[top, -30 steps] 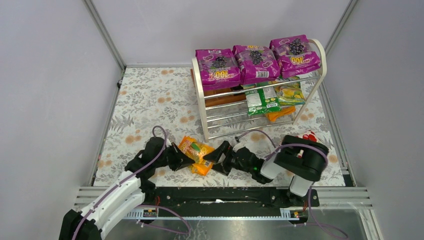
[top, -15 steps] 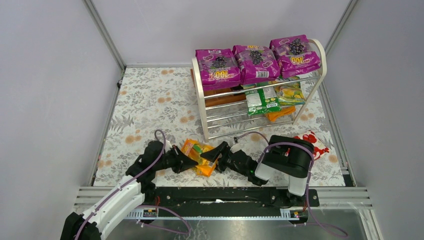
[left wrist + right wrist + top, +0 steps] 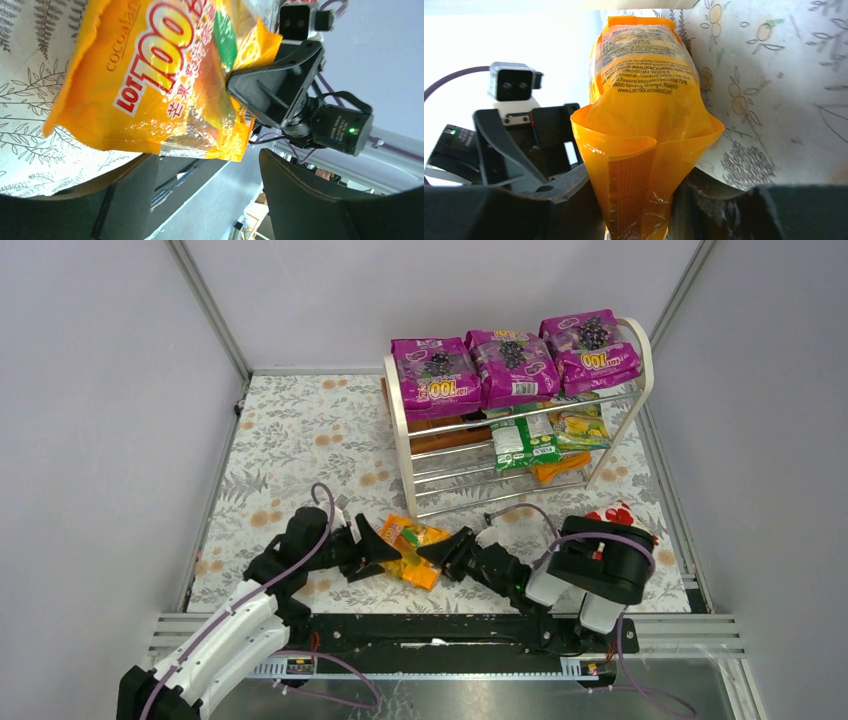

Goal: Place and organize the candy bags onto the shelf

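- The surface (image 3: 300,440) is a floral-printed cloth, closed in by plain grey walls with metal rails at the edges.
- The shelf (image 3: 398,430) stands at the far right. Three magenta candy bags (image 3: 510,365) lie in a row on its top tier, and a green-white bag (image 3: 522,440) and a green-yellow bag (image 3: 580,425) sit side by side on the tier below.
- Both arms reach low and inward from the near edge, their claws facing each other across the orange candy bag (image 3: 412,550).
- The right claw (image 3: 432,552) is closing on the bag's crimped end, which is folded between its fingers (image 3: 559,200).
- The left claw (image 3: 392,550) is spread wide at the bag's opposite edge, and we see no finger pressing it.
- We cannot tell whether the bag's far end rests on the cloth.
- Another orange bag (image 3: 560,470) lies on a lower tier, mostly covered by the green ones.
- A red-and-white package (image 3: 620,512) is partly hidden behind the right arm.
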`<state>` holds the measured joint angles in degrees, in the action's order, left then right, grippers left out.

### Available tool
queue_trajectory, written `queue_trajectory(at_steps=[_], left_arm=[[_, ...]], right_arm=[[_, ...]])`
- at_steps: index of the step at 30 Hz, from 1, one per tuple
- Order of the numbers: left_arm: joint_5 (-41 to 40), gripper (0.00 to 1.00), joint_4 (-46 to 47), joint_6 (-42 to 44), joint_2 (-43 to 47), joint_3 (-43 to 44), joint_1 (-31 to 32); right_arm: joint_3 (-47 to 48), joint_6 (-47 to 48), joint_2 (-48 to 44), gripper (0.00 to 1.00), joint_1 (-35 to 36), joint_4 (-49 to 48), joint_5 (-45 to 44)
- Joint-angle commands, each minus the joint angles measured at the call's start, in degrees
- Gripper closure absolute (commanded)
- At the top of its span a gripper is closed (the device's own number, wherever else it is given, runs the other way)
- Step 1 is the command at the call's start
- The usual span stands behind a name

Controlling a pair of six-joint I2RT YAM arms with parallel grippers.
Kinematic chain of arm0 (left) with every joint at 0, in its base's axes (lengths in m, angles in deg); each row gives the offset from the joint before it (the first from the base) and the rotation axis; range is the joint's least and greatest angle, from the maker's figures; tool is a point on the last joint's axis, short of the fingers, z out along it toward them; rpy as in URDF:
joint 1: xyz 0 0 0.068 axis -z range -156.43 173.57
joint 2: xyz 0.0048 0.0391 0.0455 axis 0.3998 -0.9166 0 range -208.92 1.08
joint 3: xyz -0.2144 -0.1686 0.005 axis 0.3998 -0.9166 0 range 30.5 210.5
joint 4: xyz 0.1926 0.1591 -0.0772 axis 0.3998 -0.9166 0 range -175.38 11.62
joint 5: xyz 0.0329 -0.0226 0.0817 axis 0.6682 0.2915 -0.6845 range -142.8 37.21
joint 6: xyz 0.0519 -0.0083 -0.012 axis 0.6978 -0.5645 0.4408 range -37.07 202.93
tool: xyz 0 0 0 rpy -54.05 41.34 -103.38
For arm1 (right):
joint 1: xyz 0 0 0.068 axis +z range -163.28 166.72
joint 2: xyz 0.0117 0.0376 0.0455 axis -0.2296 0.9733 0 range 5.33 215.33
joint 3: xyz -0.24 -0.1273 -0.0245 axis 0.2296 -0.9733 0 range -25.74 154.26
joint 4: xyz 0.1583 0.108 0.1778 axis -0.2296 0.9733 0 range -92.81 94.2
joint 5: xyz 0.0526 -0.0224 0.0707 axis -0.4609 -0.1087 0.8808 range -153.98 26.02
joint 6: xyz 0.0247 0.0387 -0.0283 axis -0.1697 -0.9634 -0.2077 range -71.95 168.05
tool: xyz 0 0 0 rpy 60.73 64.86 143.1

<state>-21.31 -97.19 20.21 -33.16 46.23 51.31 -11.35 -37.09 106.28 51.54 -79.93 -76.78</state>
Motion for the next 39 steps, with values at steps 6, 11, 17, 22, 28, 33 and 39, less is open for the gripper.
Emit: queue_trajectory(at_steps=[6, 11, 17, 22, 28, 33, 39], left_arm=[[-13.0, 0.06, -8.9, 13.7, -0.2, 13.4, -0.1], [-19.4, 0.05, -9.0, 19.2, -4.3, 20.7, -0.1], [-26.2, 0.05, -5.9, 25.0, -10.5, 29.4, -0.1], [-27.4, 0.04, -1.8, 27.4, -13.7, 33.3, -0.1], [-28.3, 0.02, 4.4, 28.0, -15.5, 34.7, -0.1], [-29.8, 0.01, 5.6, 30.4, -16.3, 36.2, -0.1], [-32.7, 0.01, 6.6, 33.8, -15.6, 37.4, -0.1]], right_arm=[[-7.1, 4.6, -26.7, 0.6, 0.2, 24.9, -0.9], [-3.3, 10.3, -53.1, 0.58, 0.1, 63.1, -6.3], [-0.6, 10.4, -73.2, 0.55, -9.1, 84.5, -6.6], [0.0, 10.6, -69.4, 0.55, -17.6, 72.9, 0.5], [-0.1, 5.9, -62.1, 0.56, -26.7, 56.1, 8.3], [-1.1, 0.3, -59.0, 0.57, -32.1, 46.8, 14.4], [-3.4, -5.4, -58.3, 0.57, -33.7, 39.1, 14.0]])
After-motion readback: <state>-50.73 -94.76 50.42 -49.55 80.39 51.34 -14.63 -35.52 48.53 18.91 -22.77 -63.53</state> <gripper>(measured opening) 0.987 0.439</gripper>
